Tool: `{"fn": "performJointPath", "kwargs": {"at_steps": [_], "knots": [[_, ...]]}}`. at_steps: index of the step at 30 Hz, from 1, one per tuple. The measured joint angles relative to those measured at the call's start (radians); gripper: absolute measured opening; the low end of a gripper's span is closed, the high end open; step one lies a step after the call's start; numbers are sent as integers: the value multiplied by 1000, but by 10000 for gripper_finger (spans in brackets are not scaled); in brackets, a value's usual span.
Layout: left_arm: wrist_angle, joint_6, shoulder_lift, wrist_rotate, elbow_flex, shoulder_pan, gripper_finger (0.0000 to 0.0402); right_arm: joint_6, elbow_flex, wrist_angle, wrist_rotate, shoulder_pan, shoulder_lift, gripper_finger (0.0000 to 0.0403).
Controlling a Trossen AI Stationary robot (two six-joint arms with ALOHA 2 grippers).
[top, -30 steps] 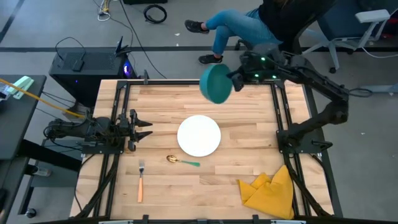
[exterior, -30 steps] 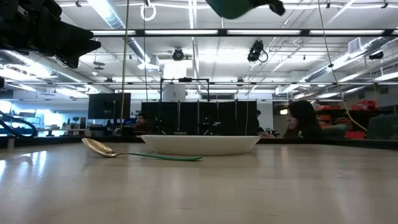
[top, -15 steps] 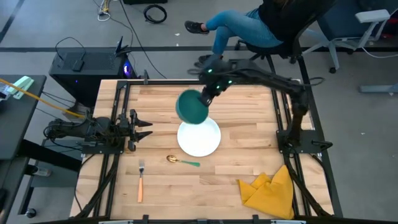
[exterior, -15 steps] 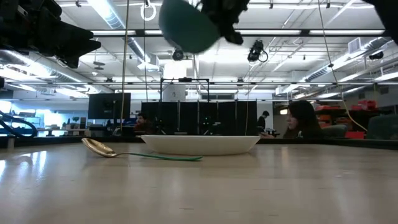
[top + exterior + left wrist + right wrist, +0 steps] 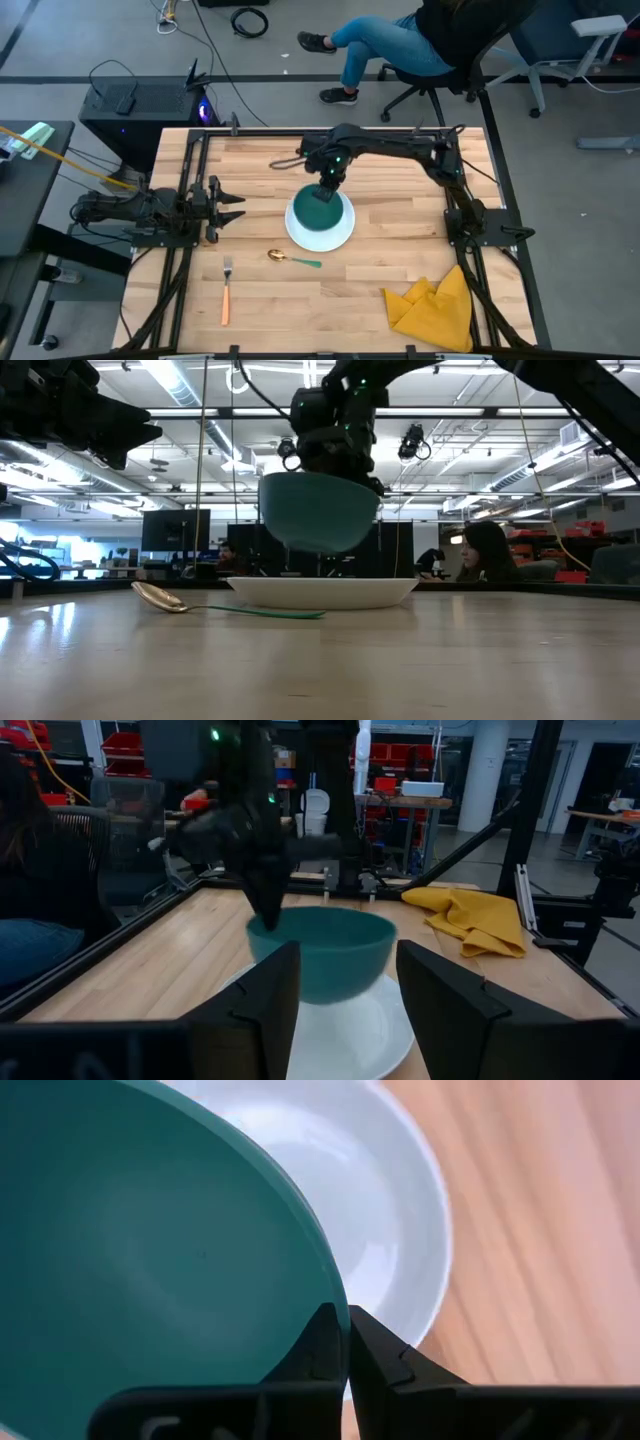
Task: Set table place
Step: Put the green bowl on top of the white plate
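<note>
Above the middle of the high view, the teal bowl [image 5: 319, 207] hangs mouth-up over the white plate [image 5: 340, 231], clear of it: the low view shows a gap between the bowl's underside [image 5: 318, 510] and the plate's rim [image 5: 322, 592]. Bowl and plate both hold nothing. The right gripper [image 5: 328, 180] has its fingers pinched together on the bowl's rim, on the side toward the frame's top; the right wrist view shows the two dark fingertips [image 5: 345, 1342] clamped across that thin teal edge with the plate [image 5: 390, 1230] beneath.

Lower left of the plate in the high view lies the spoon [image 5: 292, 259], its long axis nearly level across the frame, gold bowl end toward the left and teal handle toward the right, just beside the plate but apart from it. Further toward the lower left, the fork [image 5: 226, 291] lies with its long axis up and down the frame, tines toward the top, orange handle toward the bottom.

At the left edge of the table [image 5: 400, 260] the left gripper [image 5: 232, 208] waits, fingers apart, pointing right toward the plate. A crumpled yellow cloth [image 5: 435, 305] sits at the lower right.
</note>
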Motion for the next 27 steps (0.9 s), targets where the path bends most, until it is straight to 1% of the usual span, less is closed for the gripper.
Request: {"fn": "performJointPath", "kwargs": {"at_steps": [5,9,16,27], "knots": [[0,0,0,0,0,0,175,-16,0,-10,9,14,31,5],[0,0,0,0,0,0,178,-24,0,-8,68,19,40,5],[0,0,0,0,0,0,174,-33,0,-6,110,19,42,5],[0,0,0,0,0,0,176,-42,0,21,110,19,54,5]]}}
